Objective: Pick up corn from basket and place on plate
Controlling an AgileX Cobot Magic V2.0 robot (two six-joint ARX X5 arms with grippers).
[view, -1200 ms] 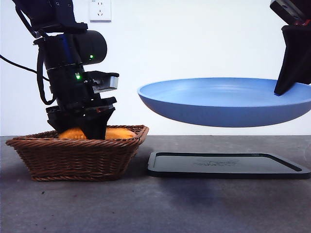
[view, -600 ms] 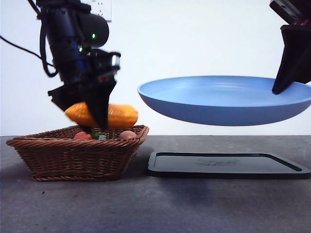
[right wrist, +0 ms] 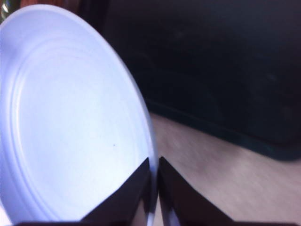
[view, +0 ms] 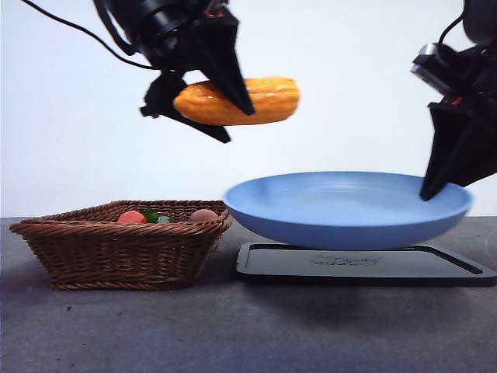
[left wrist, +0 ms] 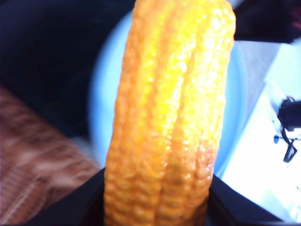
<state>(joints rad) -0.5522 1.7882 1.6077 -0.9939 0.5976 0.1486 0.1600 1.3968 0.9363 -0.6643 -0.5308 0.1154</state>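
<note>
My left gripper [view: 221, 97] is shut on the orange-yellow corn [view: 256, 99], carrying it lying flat high in the air between the wicker basket [view: 124, 249] and the blue plate [view: 349, 210]. The left wrist view is filled by the corn [left wrist: 169, 117], with the plate [left wrist: 101, 108] behind it and my left gripper [left wrist: 157, 197] clamped around the cob's near end. My right gripper [view: 436, 183] is shut on the plate's right rim and holds it just above the black tray [view: 361, 264]. The right wrist view shows my right gripper [right wrist: 154, 186] pinching the plate's rim [right wrist: 151, 141].
Small red and peach fruits [view: 203, 215] lie in the basket, which stands at the left of the grey table. The flat black tray lies at the right, under the plate. A white wall closes the back.
The left gripper lifted the corn out of the basket and carried it up and rightward. The right gripper lowered the plate close to the tray.
</note>
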